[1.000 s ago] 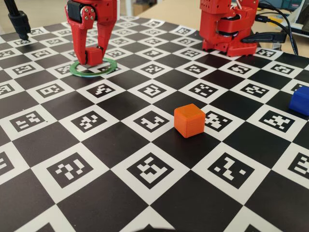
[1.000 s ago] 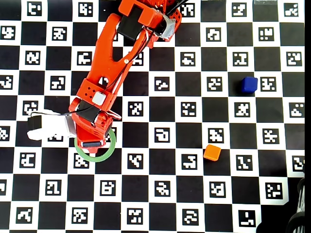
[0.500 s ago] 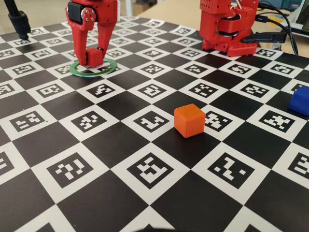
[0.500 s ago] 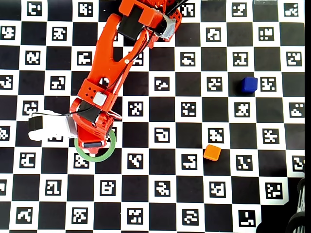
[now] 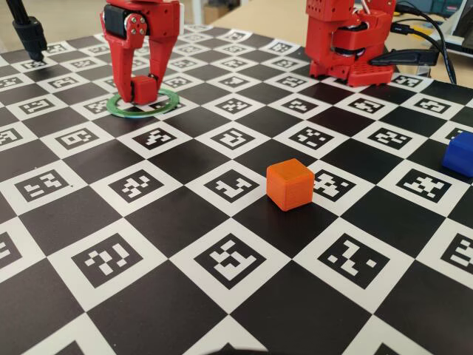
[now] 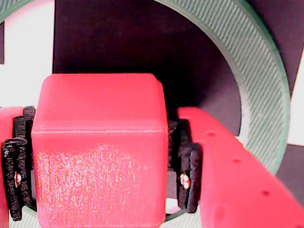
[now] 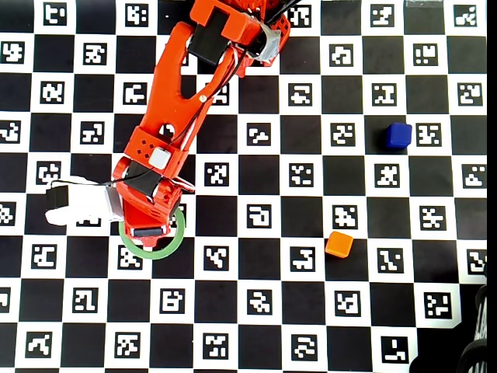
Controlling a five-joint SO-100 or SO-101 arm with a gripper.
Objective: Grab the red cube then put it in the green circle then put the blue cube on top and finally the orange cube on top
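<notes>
The red cube (image 6: pixel 99 142) sits between the black pads of my gripper (image 6: pixel 102 175), which is shut on it. In the fixed view the gripper (image 5: pixel 142 92) holds the red cube (image 5: pixel 144 90) low inside the green circle (image 5: pixel 168 101), at or just above the board. From overhead the gripper (image 7: pixel 149 231) hides the cube and covers part of the green circle (image 7: pixel 167 250). The orange cube (image 7: pixel 338 244) lies alone right of centre. The blue cube (image 7: pixel 398 134) lies further right and back.
The arm's red base (image 5: pixel 347 44) stands at the back with cables (image 5: pixel 436 44) running off to the right. A black stand (image 5: pixel 29 33) rises at the back left corner. The whole surface is a checkerboard of marker squares (image 5: pixel 233 259).
The gripper has lowered the red cube a little further into the green circle. The orange and blue cubes have not moved.
</notes>
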